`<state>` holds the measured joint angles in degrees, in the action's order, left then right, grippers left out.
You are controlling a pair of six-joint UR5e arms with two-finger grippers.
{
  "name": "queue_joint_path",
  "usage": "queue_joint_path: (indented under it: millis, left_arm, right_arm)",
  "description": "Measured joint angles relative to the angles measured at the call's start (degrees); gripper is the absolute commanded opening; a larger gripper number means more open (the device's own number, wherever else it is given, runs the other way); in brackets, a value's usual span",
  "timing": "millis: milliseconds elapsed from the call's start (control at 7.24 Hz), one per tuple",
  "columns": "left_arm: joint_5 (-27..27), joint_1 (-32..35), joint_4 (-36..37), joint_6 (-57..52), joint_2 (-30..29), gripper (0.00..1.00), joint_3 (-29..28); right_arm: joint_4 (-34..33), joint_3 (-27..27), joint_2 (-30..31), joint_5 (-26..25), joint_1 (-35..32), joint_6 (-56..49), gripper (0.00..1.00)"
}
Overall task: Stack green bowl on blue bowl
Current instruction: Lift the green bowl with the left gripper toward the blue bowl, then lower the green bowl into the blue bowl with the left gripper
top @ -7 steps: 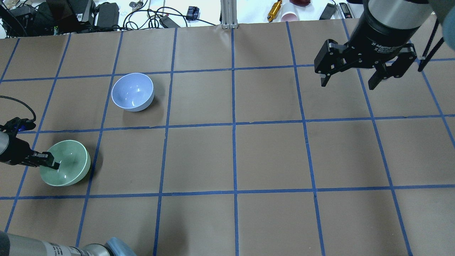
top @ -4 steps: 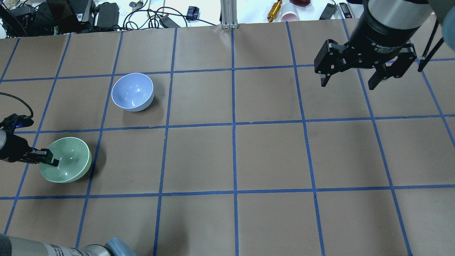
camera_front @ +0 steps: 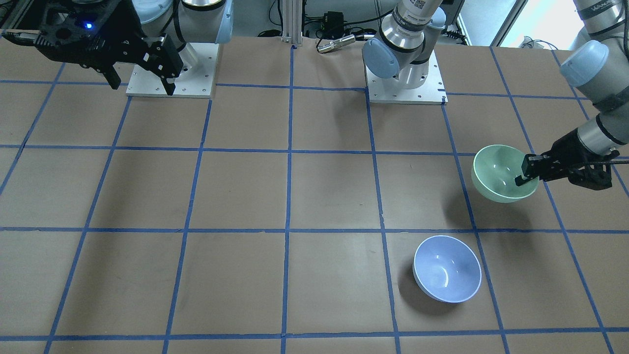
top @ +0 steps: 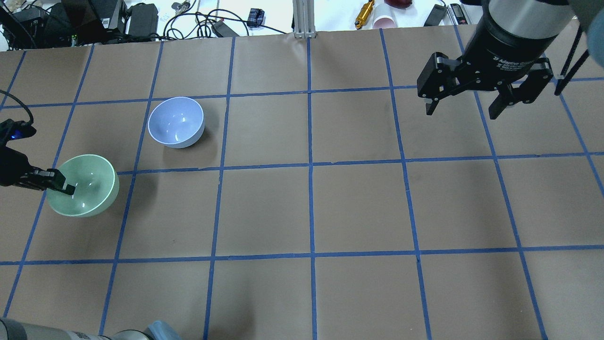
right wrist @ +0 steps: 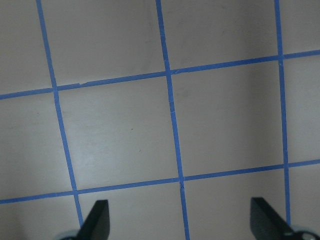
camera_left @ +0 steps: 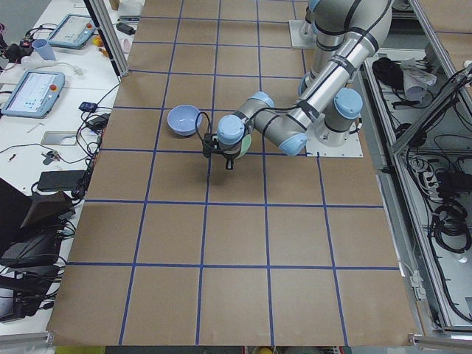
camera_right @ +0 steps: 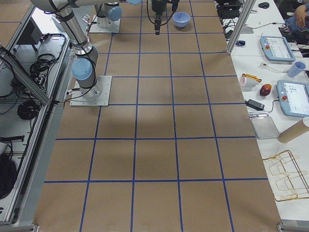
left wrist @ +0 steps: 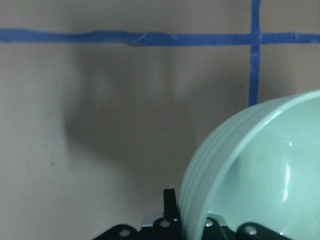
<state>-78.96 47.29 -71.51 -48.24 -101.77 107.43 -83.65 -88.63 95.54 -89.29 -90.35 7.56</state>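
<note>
Two bowls, two grippers, one table.
One green bowl (top: 92, 182) and one blue bowl (top: 175, 122); one left gripper (top: 63, 189), one right gripper (top: 461, 113); one table (top: 358, 208).

A brown paper-covered table (top: 358, 208), gridded with blue tape, offers open passage across its middle and right squares. On its left side sits a glossy periwinkle-blue round bowl (top: 175, 122). Near it, closer to the robot, the left tool (top: 63, 188) pinches the rim of a glossy mint-green round bowl (top: 89, 189) held above the table. A strip of bare paper separates the two bowls. The right tool (top: 461, 113), fingers spread, hangs over the far right, well apart from both. A silver aluminium post (top: 304, 19) stands at the far edge.
</note>
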Motion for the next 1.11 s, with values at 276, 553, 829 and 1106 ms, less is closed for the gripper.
queue_joint_path:
  millis: [276, 553, 829, 1106]
  left_arm:
    - [0.15, 4.67, -3.82, 4.69, -1.11, 0.00, -6.53]
    - [1.01, 9.76, -4.09, 11.85, -2.96, 0.00, -10.85]
    - [1.70, 15.20, -3.83, 20.41, -5.21, 0.00, -15.38]
    - [5.08, 17.84, -3.17, 25.10, -8.50, 0.00, -19.07]
  right_arm:
    - [0.06, -0.02, 0.00, 0.00, 0.00, 0.00, 1.00]
    - [0.03, -0.04, 0.00, 0.00, 0.00, 0.00, 1.00]
    - [0.01, 0.00, 0.00, 0.00, 0.00, 0.00, 1.00]
    - [0.04, -0.04, 0.00, 0.00, 0.00, 0.00, 1.00]
